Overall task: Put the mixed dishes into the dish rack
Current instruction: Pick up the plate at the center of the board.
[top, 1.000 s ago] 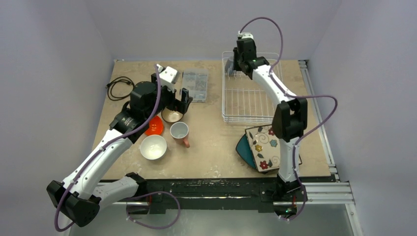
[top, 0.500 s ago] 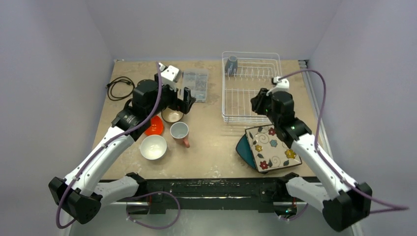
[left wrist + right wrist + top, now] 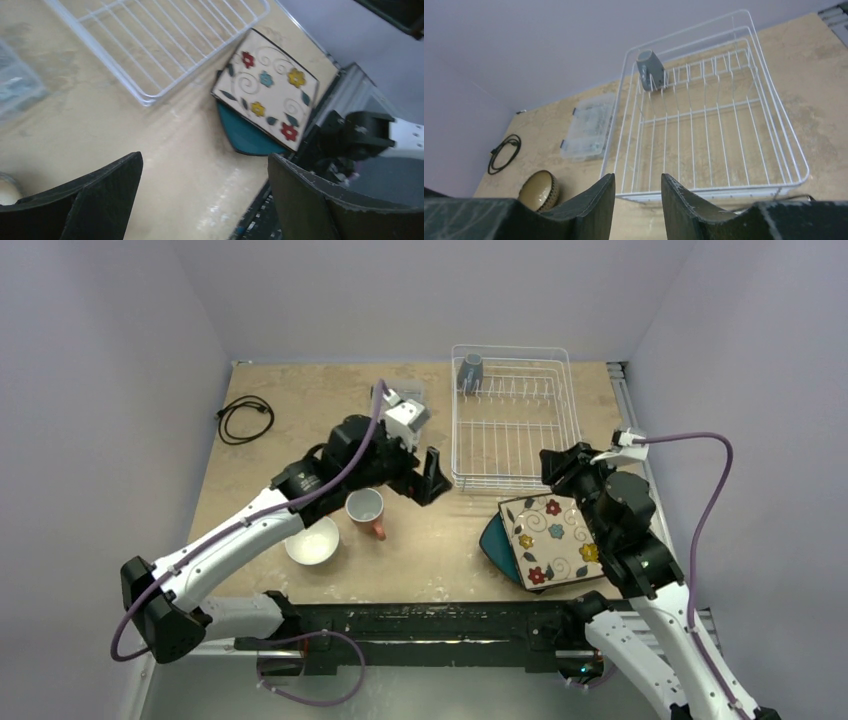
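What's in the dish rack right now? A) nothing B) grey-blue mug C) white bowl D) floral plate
B: the grey-blue mug sits in the far left corner of the dish rack, while the white bowl and floral plate are out on the table.

mug (image 3: 470,369) in rack (image 3: 500,485) back-L | plates (image 3: 548,535) stacked, before rack

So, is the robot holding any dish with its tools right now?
No, nothing is held. The left tool is wide open and empty, and the right tool has a narrower gap that is empty too.
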`<move>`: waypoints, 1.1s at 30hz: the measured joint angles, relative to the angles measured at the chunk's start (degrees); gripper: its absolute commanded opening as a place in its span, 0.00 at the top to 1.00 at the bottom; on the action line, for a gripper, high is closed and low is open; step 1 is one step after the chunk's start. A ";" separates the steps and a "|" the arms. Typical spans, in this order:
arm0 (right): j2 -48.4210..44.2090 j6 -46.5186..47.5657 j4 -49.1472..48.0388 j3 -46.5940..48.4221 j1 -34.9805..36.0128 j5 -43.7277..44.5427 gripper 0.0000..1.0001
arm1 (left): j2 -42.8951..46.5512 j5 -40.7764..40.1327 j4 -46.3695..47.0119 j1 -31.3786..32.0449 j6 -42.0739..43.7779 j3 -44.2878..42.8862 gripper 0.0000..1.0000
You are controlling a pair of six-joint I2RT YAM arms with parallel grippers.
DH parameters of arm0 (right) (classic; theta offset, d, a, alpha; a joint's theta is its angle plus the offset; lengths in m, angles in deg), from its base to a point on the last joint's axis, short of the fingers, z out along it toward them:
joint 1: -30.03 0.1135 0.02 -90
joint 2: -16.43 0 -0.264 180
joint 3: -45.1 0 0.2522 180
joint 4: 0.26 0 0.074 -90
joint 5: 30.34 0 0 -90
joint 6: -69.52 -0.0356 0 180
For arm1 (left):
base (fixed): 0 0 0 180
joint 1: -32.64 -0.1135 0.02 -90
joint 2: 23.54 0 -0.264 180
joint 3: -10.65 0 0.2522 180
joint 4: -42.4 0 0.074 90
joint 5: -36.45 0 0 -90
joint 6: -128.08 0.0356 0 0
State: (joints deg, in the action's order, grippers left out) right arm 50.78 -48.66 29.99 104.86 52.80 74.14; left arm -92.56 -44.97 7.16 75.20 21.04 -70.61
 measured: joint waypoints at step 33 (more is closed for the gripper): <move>-11.63 -11.74 12.22 -6.97 0.00 16.68 0.45 | -35.52 -31.41 13.75 31.21 -51.49 -5.70 0.38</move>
State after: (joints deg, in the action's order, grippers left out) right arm 39.15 -60.40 42.21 97.89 52.80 90.82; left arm -128.08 -76.37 20.91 106.41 -30.45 -76.32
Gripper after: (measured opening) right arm 0.557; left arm 0.660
